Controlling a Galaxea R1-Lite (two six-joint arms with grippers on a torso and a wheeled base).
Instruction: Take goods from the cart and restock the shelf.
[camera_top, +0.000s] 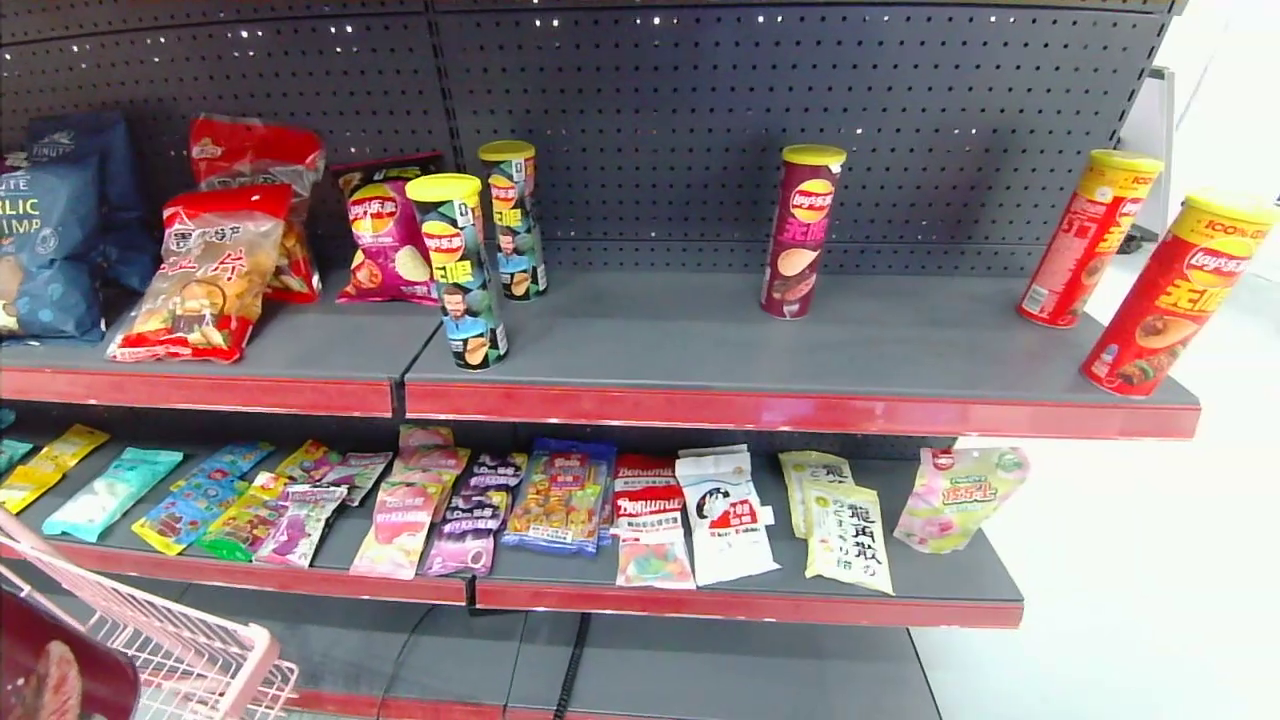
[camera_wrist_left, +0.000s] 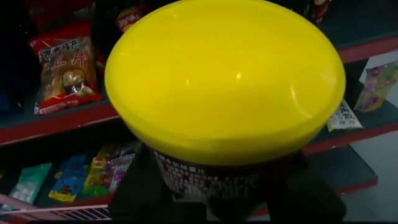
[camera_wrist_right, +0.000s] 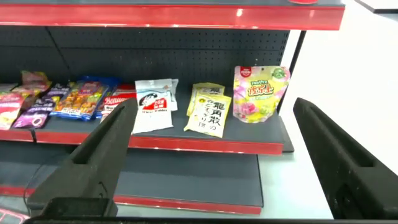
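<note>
Chip can w/ yellow lid is clenched in L pincer, dark fingers either side of its body, in front of the red edge of the upper shelf. R pincer is released, fingers spread wide, facing packets one level below the upper shelf. On the upper shelf: maroon can mid, two red cans at right end, two dark cans and snack bags toward left; pink cart well below it, left side.
</note>
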